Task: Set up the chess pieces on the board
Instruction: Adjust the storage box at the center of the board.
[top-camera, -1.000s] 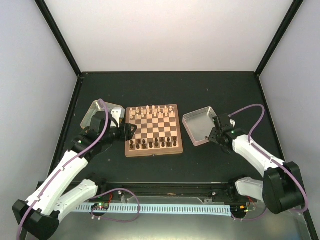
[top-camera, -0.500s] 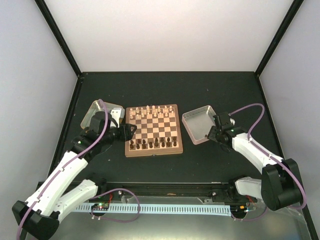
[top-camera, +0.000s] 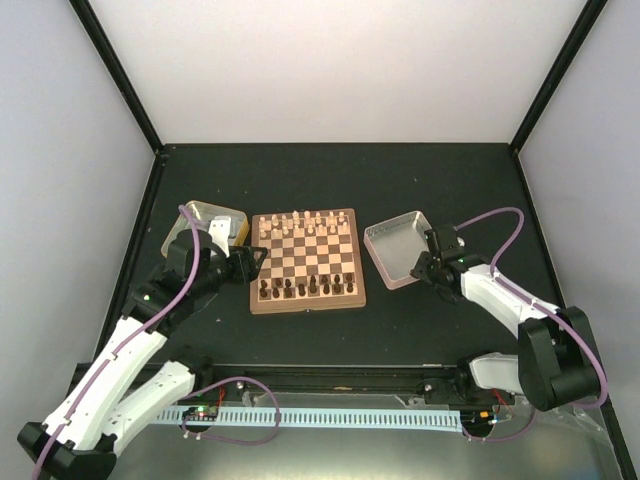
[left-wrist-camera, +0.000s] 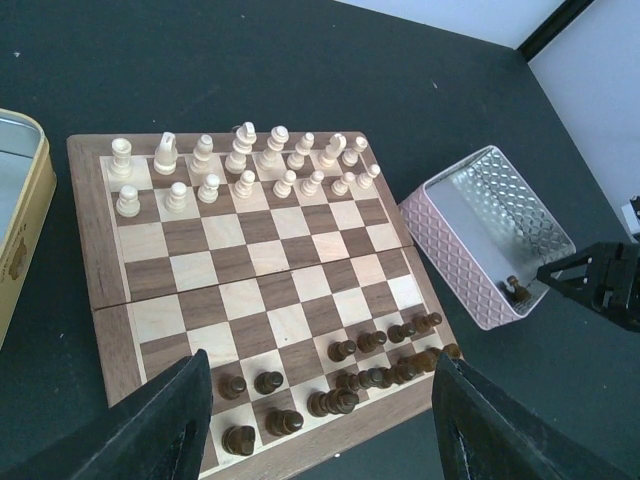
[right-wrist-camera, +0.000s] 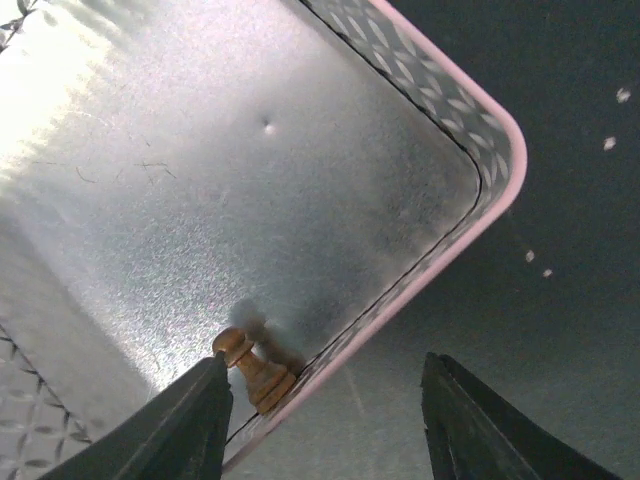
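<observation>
Your right hand (right-wrist-camera: 322, 415), wide open and empty, straddles the wall of the tin (right-wrist-camera: 410, 65); a dark pawn (right-wrist-camera: 252, 368) lies inside, beside its left finger. Your left hand (left-wrist-camera: 318, 420) gapes empty above the near rows of the board (left-wrist-camera: 88, 230).

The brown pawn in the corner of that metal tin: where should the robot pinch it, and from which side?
Probably by the narrow neck under its round head, coming down from above on the open inside of the tin. The pawn lies tipped with its base against the wall, so no finger fits behind it. Closing along the wall, across the neck, looks free.
</observation>
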